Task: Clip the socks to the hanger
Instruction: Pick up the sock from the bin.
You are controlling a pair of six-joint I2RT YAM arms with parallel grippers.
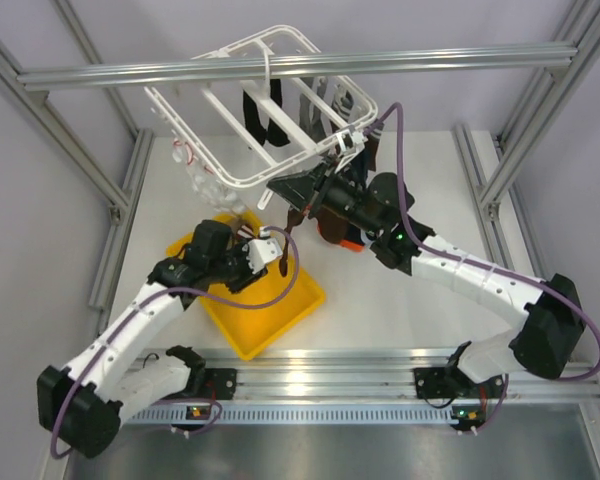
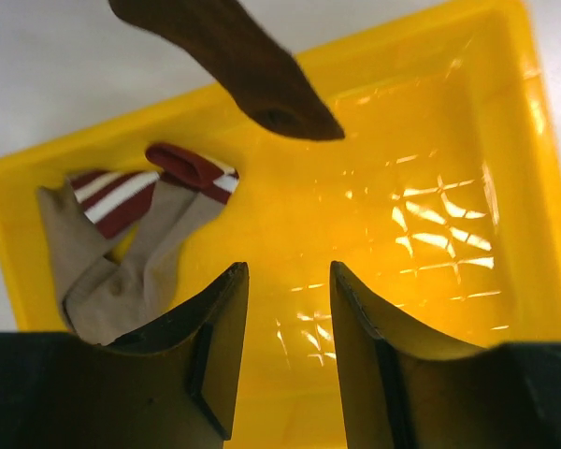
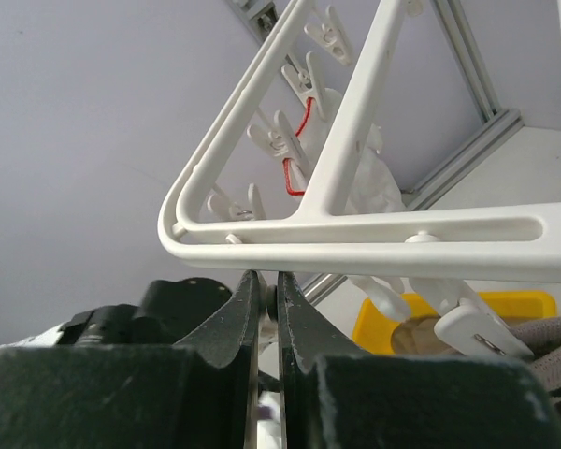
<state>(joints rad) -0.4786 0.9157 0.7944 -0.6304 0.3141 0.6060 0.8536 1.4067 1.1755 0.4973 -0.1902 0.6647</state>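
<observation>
On your left, the left gripper (image 2: pixel 288 281) hangs over the yellow tray (image 2: pixel 449 168) with its fingers spread and nothing between them. At the tray's left end in the wrist view lies a tan striped sock (image 2: pixel 136 257), perhaps a pair bunched together, crumpled on the tray floor. It looks light and limp. I'd take it at the red-and-white cuff, where the cloth is doubled and thick enough to pinch without scraping the plastic.

Toward the middle, a dark brown sock (image 2: pixel 248 70) dangles above the tray, apart from the left fingers. From above it appears to hang from the right gripper (image 3: pixel 269 281), whose fingers are pressed together, though the wrist view does not show the cloth itself. Expect it to swing and fold, so keep the held edge taut when you offer it to a clip.

Just above those fingers is a corner of the white hanger (image 3: pixel 374 229), with a clip (image 3: pixel 472 323) just to the right. The frame hangs from its hook, so it will likely sway if pushed. A black sock (image 1: pixel 260 118) already hangs from it.
</observation>
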